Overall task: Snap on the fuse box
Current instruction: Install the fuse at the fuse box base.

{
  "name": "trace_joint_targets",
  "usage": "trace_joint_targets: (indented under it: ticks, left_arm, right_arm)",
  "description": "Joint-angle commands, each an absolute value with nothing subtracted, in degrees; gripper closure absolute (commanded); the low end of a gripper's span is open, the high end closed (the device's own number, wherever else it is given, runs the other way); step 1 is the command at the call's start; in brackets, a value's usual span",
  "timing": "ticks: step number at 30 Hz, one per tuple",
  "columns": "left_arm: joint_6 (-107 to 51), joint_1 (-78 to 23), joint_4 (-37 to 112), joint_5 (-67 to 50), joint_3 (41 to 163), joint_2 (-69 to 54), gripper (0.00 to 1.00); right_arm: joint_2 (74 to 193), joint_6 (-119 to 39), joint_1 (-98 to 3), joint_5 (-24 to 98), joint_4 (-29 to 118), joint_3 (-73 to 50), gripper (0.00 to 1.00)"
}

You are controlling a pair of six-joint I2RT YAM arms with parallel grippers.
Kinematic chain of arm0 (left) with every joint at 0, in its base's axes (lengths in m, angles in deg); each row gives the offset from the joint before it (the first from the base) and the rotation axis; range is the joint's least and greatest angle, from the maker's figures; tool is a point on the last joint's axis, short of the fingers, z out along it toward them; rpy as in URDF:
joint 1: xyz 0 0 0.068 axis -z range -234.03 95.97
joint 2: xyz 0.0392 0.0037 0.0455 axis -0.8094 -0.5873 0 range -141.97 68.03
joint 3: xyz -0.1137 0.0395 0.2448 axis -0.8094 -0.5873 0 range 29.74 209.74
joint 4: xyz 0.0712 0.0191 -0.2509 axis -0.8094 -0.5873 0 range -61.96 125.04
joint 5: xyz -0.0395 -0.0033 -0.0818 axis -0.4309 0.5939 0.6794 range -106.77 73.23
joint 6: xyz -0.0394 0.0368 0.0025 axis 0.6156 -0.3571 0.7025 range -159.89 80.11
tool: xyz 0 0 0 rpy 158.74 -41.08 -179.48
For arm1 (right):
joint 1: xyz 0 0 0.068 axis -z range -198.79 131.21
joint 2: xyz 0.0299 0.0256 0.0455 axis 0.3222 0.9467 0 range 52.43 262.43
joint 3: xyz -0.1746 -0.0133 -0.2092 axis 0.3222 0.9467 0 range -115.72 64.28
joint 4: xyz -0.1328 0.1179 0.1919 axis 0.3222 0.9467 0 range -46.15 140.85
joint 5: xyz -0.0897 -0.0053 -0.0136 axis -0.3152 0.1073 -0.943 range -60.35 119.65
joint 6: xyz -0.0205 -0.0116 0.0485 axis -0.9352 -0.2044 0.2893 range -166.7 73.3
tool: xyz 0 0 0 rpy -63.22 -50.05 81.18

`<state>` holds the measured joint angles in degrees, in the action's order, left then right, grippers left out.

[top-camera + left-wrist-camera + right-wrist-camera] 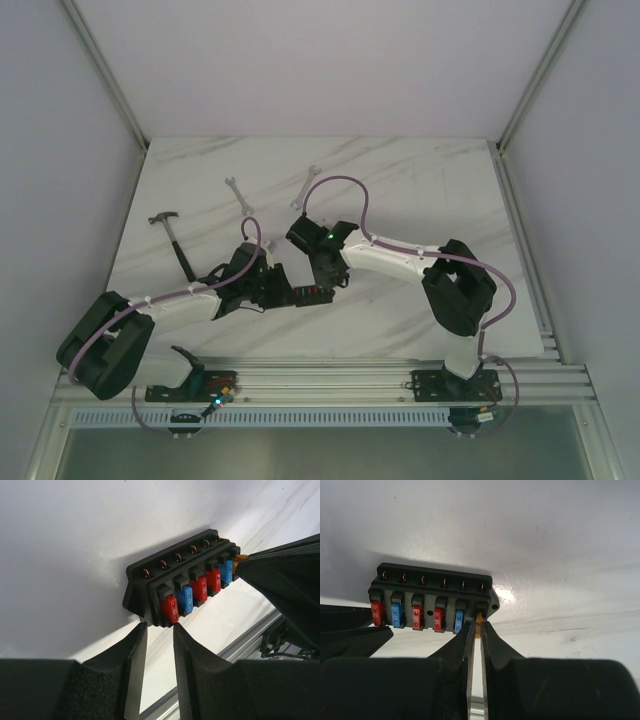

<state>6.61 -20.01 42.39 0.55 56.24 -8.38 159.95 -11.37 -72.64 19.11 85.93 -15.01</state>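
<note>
Twin arms: white shells, black joints, lilac cabling.
The left arm [180, 305] and right arm [390, 258] are both wearing smooth white link covers between bulky black joint housings; a lilac cable [338, 179] is running clipped along each one, a small green light [330, 236] is glowing on the right wrist, and black base plates [455, 383] are anchoring the pair. The left hand [158, 626] and right hand [478, 624] are showing black wedge-shaped fingers [200, 670] with coarse, felt-like faces and pale metal inner edges.
</note>
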Motion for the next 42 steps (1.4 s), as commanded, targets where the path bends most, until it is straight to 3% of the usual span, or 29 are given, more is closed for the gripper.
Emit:
trace_joint_targets:
  ticks: [1, 42]
  left_arm:
    - [6.6, -20.5, 41.0, 0.0, 56.6, -8.6, 0.63]
    - [6.7, -20.5, 41.0, -0.2, 56.1, -8.5, 0.64]
  right_arm:
    - [162.6, -12.1, -72.3, 18.6, 91.0, -13.2, 1.00]
    - [165.8, -12.4, -72.4, 17.9, 94.6, -13.2, 1.00]
